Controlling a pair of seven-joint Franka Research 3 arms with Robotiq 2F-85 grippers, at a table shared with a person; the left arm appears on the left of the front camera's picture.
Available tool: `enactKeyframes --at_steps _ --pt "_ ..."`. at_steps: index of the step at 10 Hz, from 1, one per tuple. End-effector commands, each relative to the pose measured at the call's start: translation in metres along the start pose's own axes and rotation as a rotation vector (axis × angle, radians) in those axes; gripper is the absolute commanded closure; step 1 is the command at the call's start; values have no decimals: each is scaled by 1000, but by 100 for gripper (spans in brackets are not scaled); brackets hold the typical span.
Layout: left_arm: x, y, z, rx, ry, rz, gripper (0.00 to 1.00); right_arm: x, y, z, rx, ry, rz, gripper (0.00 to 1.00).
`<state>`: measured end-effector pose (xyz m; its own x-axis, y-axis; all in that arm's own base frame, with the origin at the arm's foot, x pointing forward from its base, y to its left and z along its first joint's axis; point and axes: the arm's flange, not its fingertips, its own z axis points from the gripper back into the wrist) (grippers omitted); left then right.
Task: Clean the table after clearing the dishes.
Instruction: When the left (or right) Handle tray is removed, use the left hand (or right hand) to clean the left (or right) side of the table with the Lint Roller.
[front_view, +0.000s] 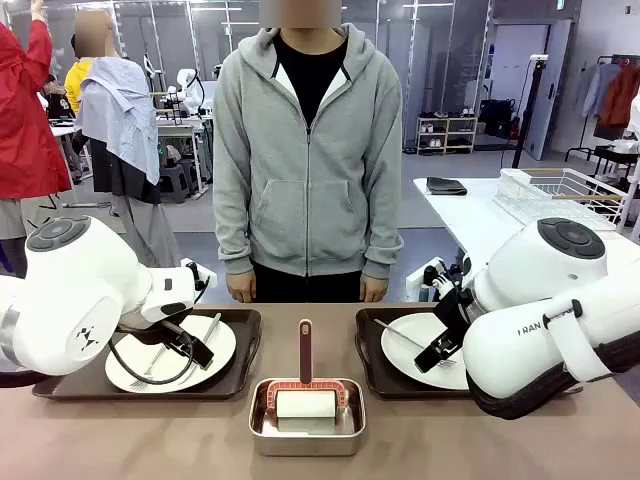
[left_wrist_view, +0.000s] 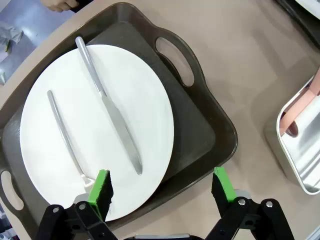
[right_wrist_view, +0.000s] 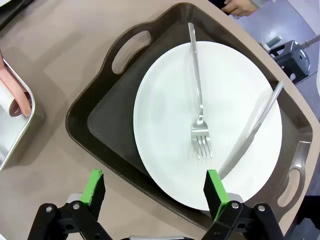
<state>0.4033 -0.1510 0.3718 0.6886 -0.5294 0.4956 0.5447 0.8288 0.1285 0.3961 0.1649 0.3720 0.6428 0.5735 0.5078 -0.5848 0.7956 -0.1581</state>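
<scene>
Two dark brown trays stand on the taupe table (front_view: 150, 440). The left tray (front_view: 60, 380) holds a white plate (front_view: 225, 345) with a knife (left_wrist_view: 107, 105) and fork (left_wrist_view: 65, 135). My left gripper (left_wrist_view: 162, 192) hovers open above that tray's near rim (left_wrist_view: 200, 125) and the edge of its plate (left_wrist_view: 100, 125). The right tray (front_view: 375, 360) carries a plate (front_view: 405, 345) with a fork (right_wrist_view: 197, 100) and knife (right_wrist_view: 252, 132). Over its near edge (right_wrist_view: 100, 125) and plate (right_wrist_view: 210, 125) my right gripper (right_wrist_view: 155, 192) hangs open. Neither gripper holds anything.
A small steel pan (front_view: 306, 430) with a red-handled white roller (front_view: 305, 400) sits at the table's front middle, between the trays. A person in a grey hoodie (front_view: 308, 170) stands at the far edge, hands down. A white side table (front_view: 470, 215) with a wire rack stands at the back right.
</scene>
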Motion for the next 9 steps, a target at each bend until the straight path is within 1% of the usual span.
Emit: enactKeyframes --at_steps 1,9 --pt "0 0 0 0 0 -1 0 0 0 0 0 0 0 0" --pt "0 0 0 0 0 -1 0 0 0 0 0 0 0 0"
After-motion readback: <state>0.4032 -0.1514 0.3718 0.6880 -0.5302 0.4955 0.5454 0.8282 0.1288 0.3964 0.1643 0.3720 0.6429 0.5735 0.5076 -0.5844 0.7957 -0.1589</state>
